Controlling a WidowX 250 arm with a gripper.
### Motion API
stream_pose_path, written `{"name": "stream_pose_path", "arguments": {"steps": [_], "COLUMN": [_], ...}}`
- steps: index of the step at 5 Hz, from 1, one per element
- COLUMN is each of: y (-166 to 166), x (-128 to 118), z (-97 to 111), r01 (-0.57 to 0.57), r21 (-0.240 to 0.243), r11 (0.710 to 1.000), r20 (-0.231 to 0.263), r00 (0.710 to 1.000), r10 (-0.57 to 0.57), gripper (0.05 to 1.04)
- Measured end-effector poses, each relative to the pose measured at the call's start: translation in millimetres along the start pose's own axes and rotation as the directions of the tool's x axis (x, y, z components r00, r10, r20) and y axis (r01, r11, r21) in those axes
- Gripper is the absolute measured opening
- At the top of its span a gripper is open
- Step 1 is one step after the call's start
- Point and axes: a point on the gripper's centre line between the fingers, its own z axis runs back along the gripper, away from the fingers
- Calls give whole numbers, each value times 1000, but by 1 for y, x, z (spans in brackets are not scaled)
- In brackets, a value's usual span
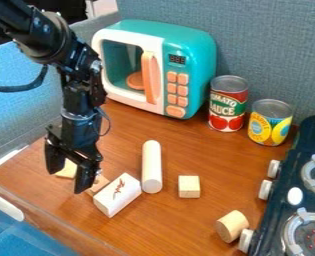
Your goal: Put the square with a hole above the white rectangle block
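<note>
White block [117, 195] on brown counter [186, 220].
Long axis slants from lower left to upper right; end effector [67, 182] open nearby; toy microwave [198, 55] behind, before grey wall [273, 47].

Glossy wood tabletop [200, 220]; shiny metal cans [227, 102]; fabric partition [273, 45].

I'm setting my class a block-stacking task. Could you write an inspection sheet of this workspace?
Surface: brown wood-look tabletop.
Job's things: white rectangular block, lying flat; two pale wooden pieces, partly hidden, any hole unclear.
Clutter: long white cylinder, pale wooden cube, short wooden cylinder, two food cans.
Hand: black two-finger hand, fingers apart, near the pieces.
Cables: black loop, upper left.
Surroundings: teal-and-white toy microwave, dark toy stove, grey partition.
</note>
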Motion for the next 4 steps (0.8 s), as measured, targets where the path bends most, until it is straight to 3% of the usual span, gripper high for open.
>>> {"name": "stream_pose_path", "arguments": {"steps": [1, 2, 3, 4], "y": [3, 1, 0, -3], "x": [0, 3, 3, 4], "z": [-2, -1, 18, 21], "r01": [-21, -57, -101, -143], "r21": [-36, -110, -161, -210], "r11": [999, 992, 982, 967], "r20": [23, 61, 114, 120], "r00": [1000, 996, 986, 978], "r10": [22, 64, 120, 170], "gripper": [999, 999, 999, 999]}}
